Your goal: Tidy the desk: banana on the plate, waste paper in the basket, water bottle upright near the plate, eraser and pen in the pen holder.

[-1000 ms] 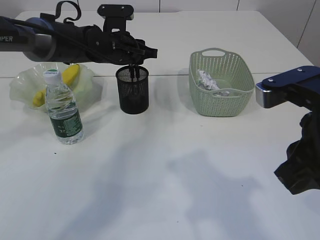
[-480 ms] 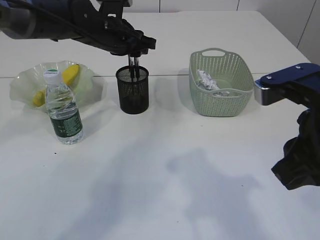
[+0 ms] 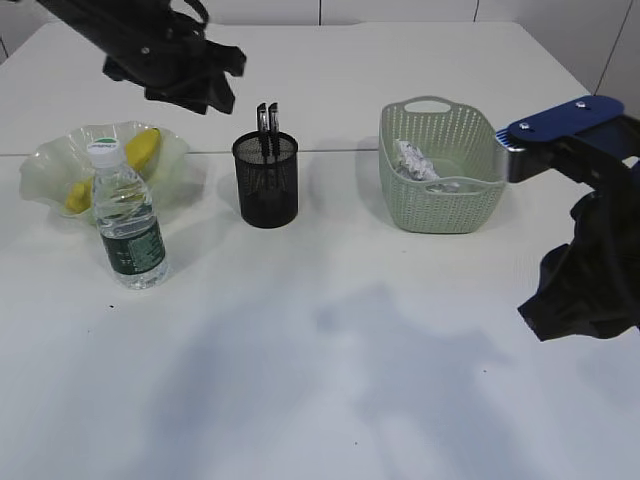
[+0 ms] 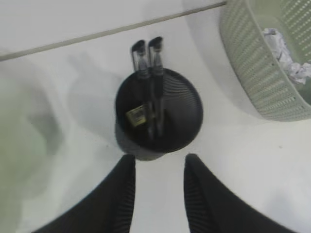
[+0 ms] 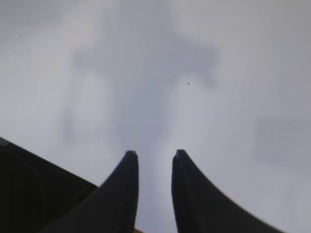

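Left end effector (image 4: 155, 167) is hanging above the black mesh pen holder (image 4: 159, 114) w/ its fingers apart and nothing btwn them; right end effector (image 5: 151, 160) is hovering over bare white bench (image 5: 194, 58), fingers slightly apart, also empty.

Going near to far in the exterior view: the clear plastic water bottle w/ green label (image 3: 126, 222) is standing upright at the front, just beside the translucent pale-green wavy plate (image 3: 40, 170). Behind it the yellow banana (image 3: 140, 150) is lying on that plate. Further along, two black pens (image 3: 267, 120) are leaning in the holder, caps sticking out above the rim, and a small yellowish eraser (image 4: 137, 115) is sitting at the bottom. Crumpled white waste paper (image 3: 412, 160) is lying inside the pale-green plastic weave basket (image 3: 440, 205).

Everything appears placed, so the risk now is mostly arm travel. Left arm is sitting high and close to the pens; a low or sideways retreat could be clipping the protruding caps and tipping the light holder. A sweep towards the plate could be knocking the tall bottle over, prob the least stable item. Right arm is near the basket's side; a careless swing could be shoving it.
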Available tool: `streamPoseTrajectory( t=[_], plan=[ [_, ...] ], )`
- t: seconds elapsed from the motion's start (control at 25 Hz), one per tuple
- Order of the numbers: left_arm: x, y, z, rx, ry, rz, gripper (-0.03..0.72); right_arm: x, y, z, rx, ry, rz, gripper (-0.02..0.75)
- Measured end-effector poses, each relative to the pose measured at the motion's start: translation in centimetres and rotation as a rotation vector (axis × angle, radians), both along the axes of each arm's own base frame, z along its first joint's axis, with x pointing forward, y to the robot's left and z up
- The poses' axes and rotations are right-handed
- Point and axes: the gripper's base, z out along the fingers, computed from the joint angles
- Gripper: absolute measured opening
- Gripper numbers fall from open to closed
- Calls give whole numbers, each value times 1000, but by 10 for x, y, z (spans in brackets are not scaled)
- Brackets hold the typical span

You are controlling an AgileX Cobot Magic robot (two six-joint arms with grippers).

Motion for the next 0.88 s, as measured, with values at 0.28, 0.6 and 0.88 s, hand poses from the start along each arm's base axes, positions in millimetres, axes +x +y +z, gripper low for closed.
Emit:
streamPoseTrajectory(
  t=[0.28, 0.6, 0.88],
  plan=[
    [-13, 57, 39, 22, 51, 121, 238, 15, -16, 3, 30, -76, -58, 181],
    [-52, 86, 67, 94, 29, 202, 238, 33, -73, 4, 85, -92, -280, 188],
    [-96, 97, 56, 125, 88, 207, 237, 36, -88, 5, 133, -104, -355, 187]
  ],
)
